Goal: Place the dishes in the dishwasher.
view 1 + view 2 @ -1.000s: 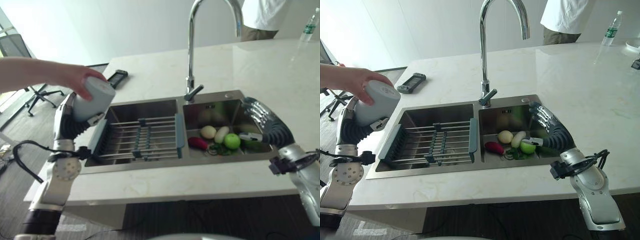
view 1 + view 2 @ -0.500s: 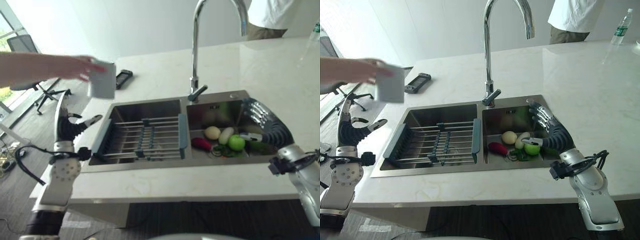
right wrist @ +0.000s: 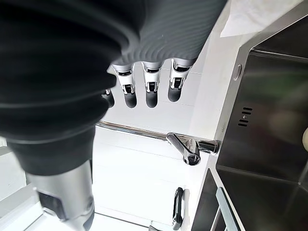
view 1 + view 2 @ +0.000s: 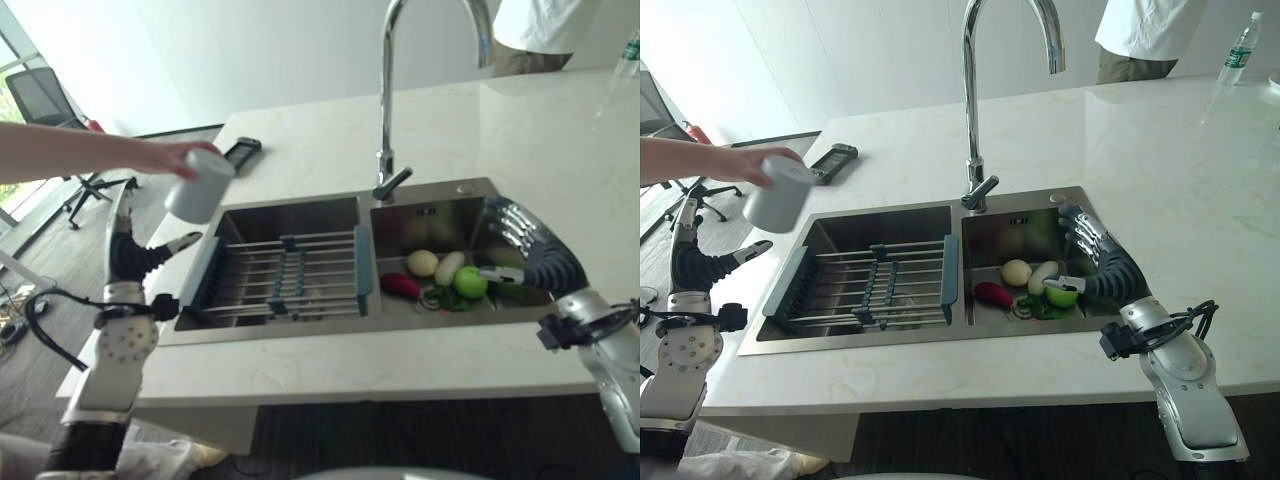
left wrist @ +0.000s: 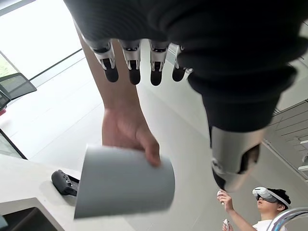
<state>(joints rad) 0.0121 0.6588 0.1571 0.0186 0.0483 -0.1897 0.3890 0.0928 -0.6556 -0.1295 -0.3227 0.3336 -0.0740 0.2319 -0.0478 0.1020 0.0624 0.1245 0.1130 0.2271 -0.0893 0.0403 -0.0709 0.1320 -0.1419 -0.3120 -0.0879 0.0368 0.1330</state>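
A person's hand point(image 4: 165, 157) holds a grey cup point(image 4: 199, 186) tilted in the air beside the sink's left rim. My left hand point(image 4: 133, 256) stands just below the cup, open, fingers angled up and thumb out, not touching it. In the left wrist view the cup point(image 5: 123, 183) hangs past my straight fingers point(image 5: 132, 64), gripped by the person's hand point(image 5: 128, 131). My right hand point(image 4: 532, 253) hovers open over the right basin, holding nothing; its fingers point(image 3: 149, 89) are straight.
A double steel sink point(image 4: 290, 214) has a blue-edged dish rack point(image 4: 283, 279) in the left basin and vegetables with a green apple point(image 4: 468, 282) in the right. A tall faucet point(image 4: 384, 100) stands behind. A black device point(image 4: 243, 150) lies on the counter. A person point(image 4: 535, 30) stands at the far side.
The cup sat in my left hand under the person's hand a second ago; the person lifted it away, my left fingers opened, and it now hangs tilted just above. The camera shifted slightly.
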